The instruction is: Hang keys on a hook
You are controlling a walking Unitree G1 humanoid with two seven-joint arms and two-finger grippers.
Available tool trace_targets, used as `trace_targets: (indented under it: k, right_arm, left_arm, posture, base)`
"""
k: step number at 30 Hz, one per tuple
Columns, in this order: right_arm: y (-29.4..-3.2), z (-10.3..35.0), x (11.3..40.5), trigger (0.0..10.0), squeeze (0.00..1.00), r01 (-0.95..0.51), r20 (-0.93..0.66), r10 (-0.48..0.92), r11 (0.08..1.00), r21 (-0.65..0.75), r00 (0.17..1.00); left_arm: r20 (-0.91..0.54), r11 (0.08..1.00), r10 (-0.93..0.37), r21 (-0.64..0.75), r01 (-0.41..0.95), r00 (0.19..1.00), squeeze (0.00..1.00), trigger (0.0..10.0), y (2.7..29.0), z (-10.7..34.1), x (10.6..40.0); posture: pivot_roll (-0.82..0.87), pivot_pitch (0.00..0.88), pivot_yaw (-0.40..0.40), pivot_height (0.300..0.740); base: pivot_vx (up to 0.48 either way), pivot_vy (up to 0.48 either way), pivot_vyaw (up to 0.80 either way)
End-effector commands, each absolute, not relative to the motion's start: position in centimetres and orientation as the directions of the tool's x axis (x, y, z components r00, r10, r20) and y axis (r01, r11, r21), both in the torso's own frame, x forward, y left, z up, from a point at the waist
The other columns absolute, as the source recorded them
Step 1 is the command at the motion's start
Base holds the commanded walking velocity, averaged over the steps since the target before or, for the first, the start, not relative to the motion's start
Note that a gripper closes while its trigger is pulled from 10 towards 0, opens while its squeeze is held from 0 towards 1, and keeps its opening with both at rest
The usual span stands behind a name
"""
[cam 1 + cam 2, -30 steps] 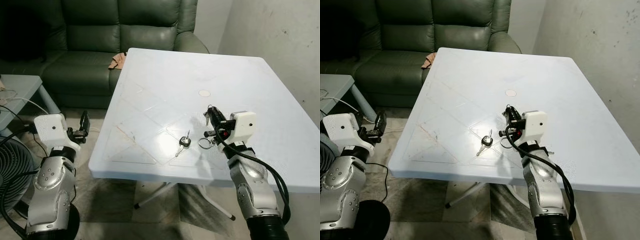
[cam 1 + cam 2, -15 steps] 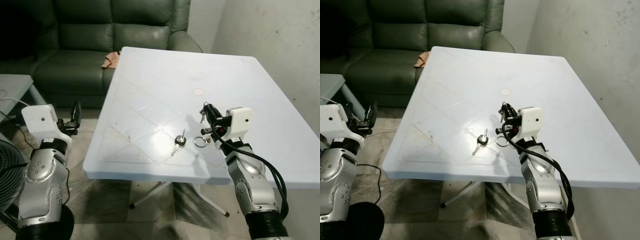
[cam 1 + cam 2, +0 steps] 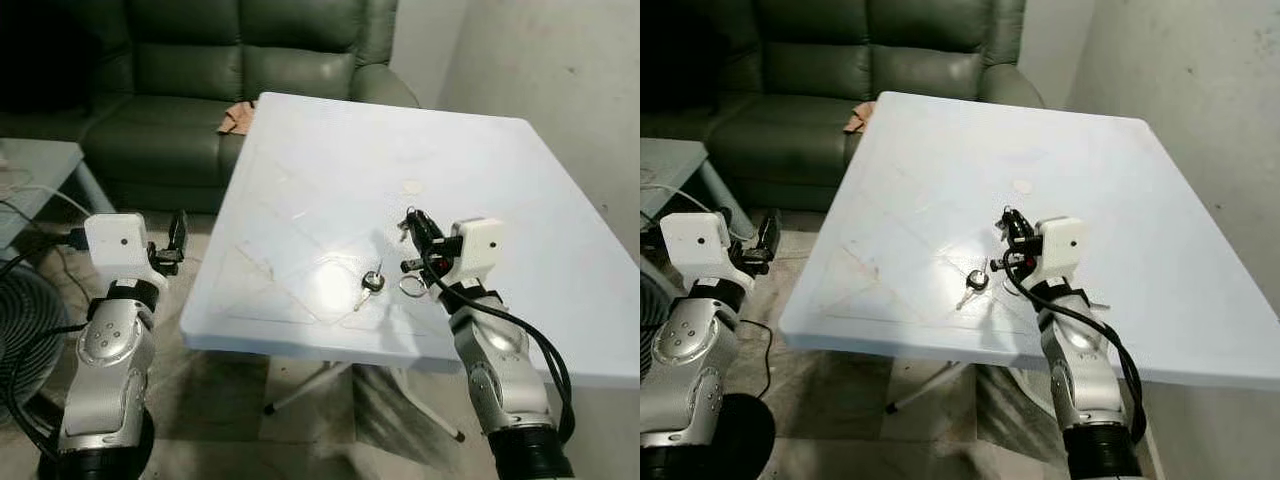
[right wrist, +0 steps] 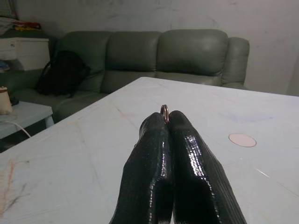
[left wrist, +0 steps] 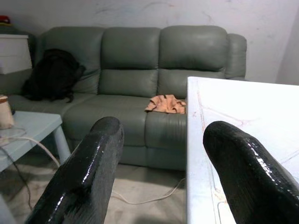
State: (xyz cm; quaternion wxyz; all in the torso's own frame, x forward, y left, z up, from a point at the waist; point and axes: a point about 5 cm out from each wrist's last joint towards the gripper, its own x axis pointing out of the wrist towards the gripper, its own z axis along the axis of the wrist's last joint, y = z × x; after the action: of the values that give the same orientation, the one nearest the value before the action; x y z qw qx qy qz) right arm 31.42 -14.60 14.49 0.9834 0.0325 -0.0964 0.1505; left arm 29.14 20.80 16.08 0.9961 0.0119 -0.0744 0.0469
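Left gripper (image 3: pixel 178 235) sits at mid-left of the head view, off the table's left edge and above the floor. In the left wrist view its two black fingers (image 5: pixel 84 179) stand well apart with nothing between them.

Green sofa (image 3: pixel 200 90) fills the upper left of the frame; an orange cloth (image 3: pixel 238 118) lies on its seat, just beside the table's far left corner. A black bag (image 5: pixel 53 74) rests on the sofa's far end in the left wrist view.

White table (image 3: pixel 330 150) takes up the centre. A black-headed key (image 3: pixel 371 283) lies flat on the tabletop near the front edge, apart from both grippers. A small round disc (image 3: pixel 1022 186) lies further back on the top.

Right gripper (image 3: pixel 412 228) is over the table at centre-right, just right of the black-headed key. Its fingers are pressed together on a key ring (image 4: pixel 164 110), whose metal loop shows at the tips in the right wrist view. A larger ring (image 3: pixel 409 287) lies below the gripper, on the tabletop.
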Motion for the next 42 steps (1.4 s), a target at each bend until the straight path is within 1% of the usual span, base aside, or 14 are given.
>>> trace_targets:
  k: [1, 4, 17, 19, 42]
  right_arm:
    - [-14.8, 14.9, 31.2, 10.0, 0.00, -0.297, 0.215, 0.285, 0.954, 0.027, 0.934]
    - [-14.9, 14.7, 31.0, 10.0, 0.00, -0.306, 0.212, 0.296, 0.952, 0.019, 0.931]
    - [-15.0, 14.8, 31.0, 10.0, 0.00, -0.318, 0.207, 0.309, 0.948, 0.013, 0.928]
    - [-15.1, 14.8, 31.0, 10.0, 0.00, -0.318, 0.204, 0.309, 0.948, 0.010, 0.929]
    - [-15.3, 15.1, 31.0, 10.0, 0.00, -0.314, 0.212, 0.302, 0.949, 0.027, 0.930]
  left_arm:
    - [0.154, 0.996, 0.083, 0.016, -0.087, 0.985, 0.00, 10.0, 20.1, 16.3, 29.0]
    - [0.151, 0.997, 0.078, 0.015, -0.081, 0.985, 0.00, 10.0, 19.2, 16.0, 28.7]
    - [0.128, 0.998, 0.059, 0.011, -0.061, 0.990, 0.00, 10.0, 18.1, 15.4, 27.9]
    - [0.115, 0.999, 0.052, -0.013, -0.051, 0.992, 0.00, 10.0, 17.7, 15.2, 27.7]
    - [0.112, 0.999, 0.043, -0.026, -0.040, 0.993, 0.00, 10.0, 17.5, 15.6, 27.7]
  posture:
    - [-0.05, 0.027, -0.018, 0.740]
    - [-0.04, 0.032, -0.020, 0.740]
    - [-0.03, 0.053, -0.032, 0.740]
    - [-0.03, 0.056, -0.035, 0.740]
    - [-0.03, 0.076, -0.041, 0.740]
  base:
    - [0.000, 0.000, 0.00]
    - [0.000, 0.000, 0.00]
    - [0.000, 0.000, 0.00]
    - [0.000, 0.000, 0.00]
    - [0.000, 0.000, 0.00]
